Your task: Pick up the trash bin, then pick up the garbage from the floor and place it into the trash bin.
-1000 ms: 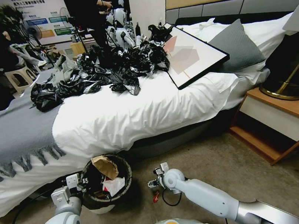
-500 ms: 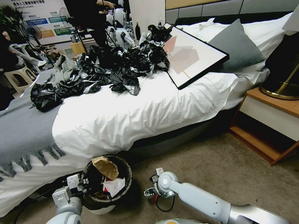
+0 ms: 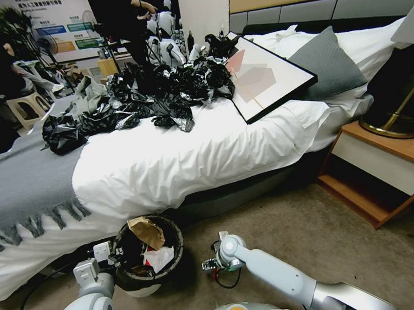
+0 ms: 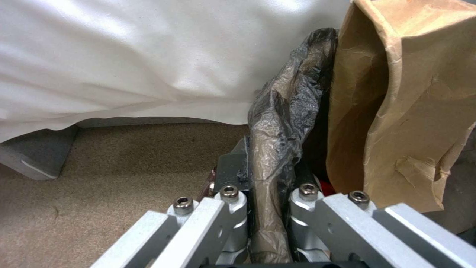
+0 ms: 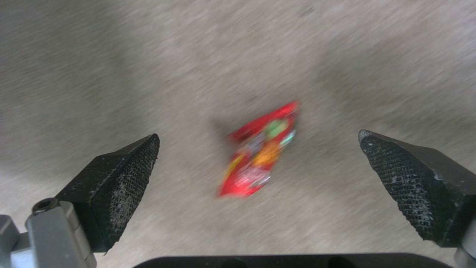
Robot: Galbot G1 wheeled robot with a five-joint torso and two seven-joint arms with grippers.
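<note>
Red wrapper (image 5: 259, 153) lying flat on floor, long axis diagonal between wide jaws of right gripper (image 5: 258, 175), pointing down. Left gripper (image 4: 265, 208) clamping trash bin (image 3: 152, 279) rim.

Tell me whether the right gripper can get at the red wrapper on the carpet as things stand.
Probably yes. The right gripper hangs open above the small red plastic wrapper, which lies flat on bare beige carpet between its black textured fingers, with nothing lying across it.
</note>
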